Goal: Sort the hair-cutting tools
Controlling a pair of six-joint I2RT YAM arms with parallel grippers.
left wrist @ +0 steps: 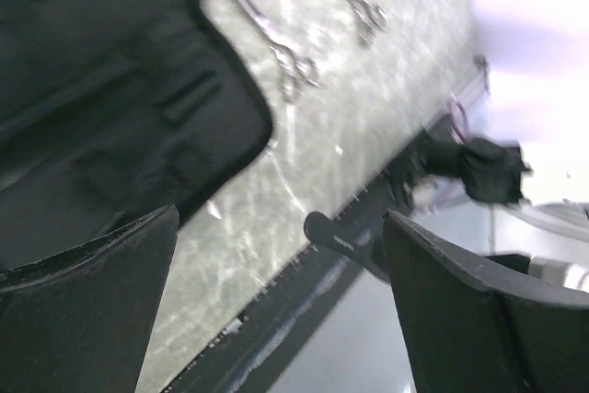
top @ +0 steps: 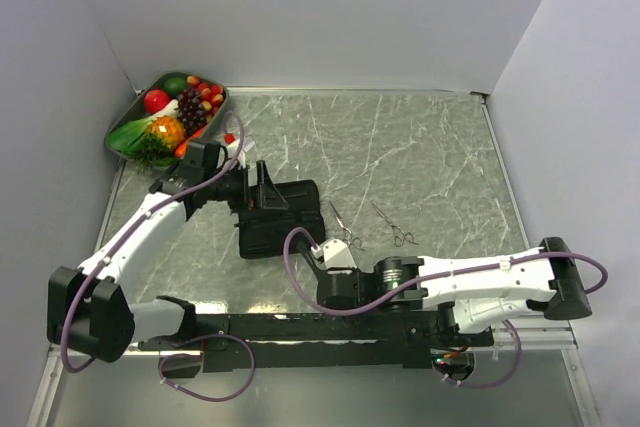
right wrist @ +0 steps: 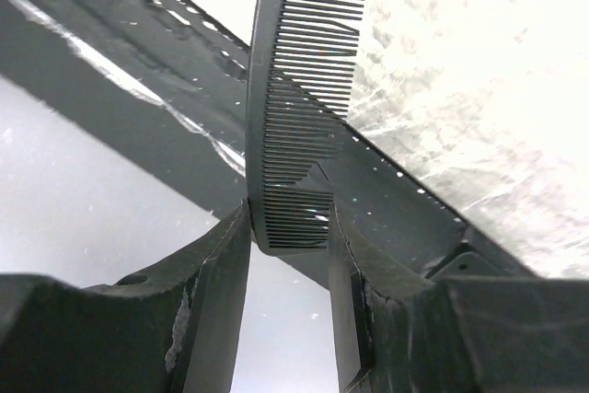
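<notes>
The right claw (right wrist: 287, 218) is clenched on a black comb (right wrist: 299, 89), mid-frame in the right wrist view. The left claw (left wrist: 281, 223) hangs released by the pouch (top: 290, 222). Left scissors (top: 344, 225) and right scissors (top: 397, 225) lie mid-table (top: 450, 147).

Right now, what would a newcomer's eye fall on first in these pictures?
First, a black comb clamped in the right gripper near the front edge of the table. Next, the colourful fruit tray at the far left corner. Then the open left gripper over a black pouch, with two silver scissors lying to its right.
</notes>
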